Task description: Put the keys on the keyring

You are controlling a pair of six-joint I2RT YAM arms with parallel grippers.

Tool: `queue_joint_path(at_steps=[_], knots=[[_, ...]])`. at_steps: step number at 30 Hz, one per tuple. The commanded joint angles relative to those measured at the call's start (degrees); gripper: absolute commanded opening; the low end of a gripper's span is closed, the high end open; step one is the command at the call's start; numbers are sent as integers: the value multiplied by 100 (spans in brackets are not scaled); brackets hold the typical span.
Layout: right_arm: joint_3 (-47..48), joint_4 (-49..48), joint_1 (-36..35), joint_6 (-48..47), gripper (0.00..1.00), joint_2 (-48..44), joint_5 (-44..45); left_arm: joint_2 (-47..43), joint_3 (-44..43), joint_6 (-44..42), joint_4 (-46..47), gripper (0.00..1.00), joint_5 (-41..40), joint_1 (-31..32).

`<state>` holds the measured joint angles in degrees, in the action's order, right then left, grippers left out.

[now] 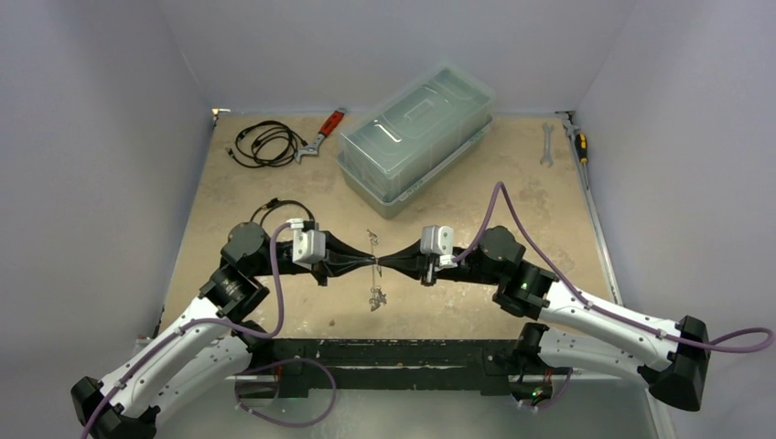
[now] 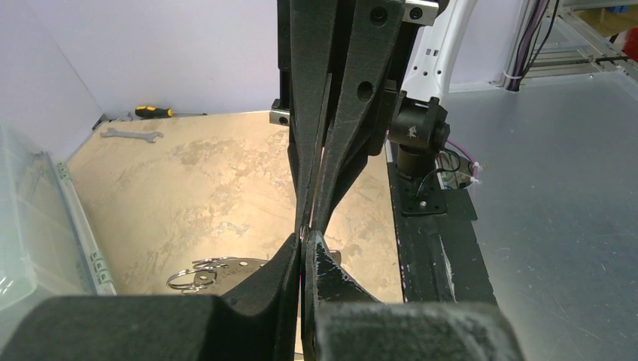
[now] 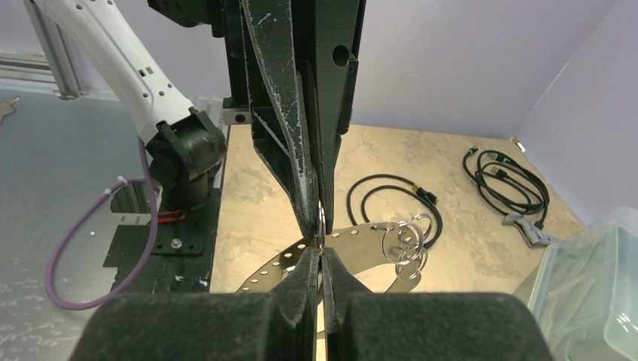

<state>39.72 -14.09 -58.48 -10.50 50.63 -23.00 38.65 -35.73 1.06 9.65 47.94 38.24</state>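
A tan, mottled tabletop (image 1: 549,238) carries a clear plastic lidded box (image 1: 416,137) at the far middle. A coiled black cable (image 1: 261,144) and a red-handled metal tool (image 1: 322,133) lie toward the far-left corner. A silver spanner (image 1: 547,144) and a yellow-and-black-handled screwdriver (image 1: 580,144) lie toward the far-right corner.

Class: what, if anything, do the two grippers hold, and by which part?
The left gripper and right gripper, tips meeting, are shut on a small metal ring that passes through a holed metal plate; small rings sit farther along it.
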Motion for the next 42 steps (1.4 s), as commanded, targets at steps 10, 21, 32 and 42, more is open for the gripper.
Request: queue_joint_path(at_steps=[10,21,32,42], knots=[[-133,-62,12,66,0,-67,287,-121,-16,179,580,0,0,-101],[-105,100,12,66,6,-249,408,-113,-49,30,356,0,-79,-102],[-114,90,12,66,6,-240,385,-38,-84,-54,217,0,-68,-98],[-114,40,12,75,17,-4,204,-36,-40,105,426,0,0,-99]])
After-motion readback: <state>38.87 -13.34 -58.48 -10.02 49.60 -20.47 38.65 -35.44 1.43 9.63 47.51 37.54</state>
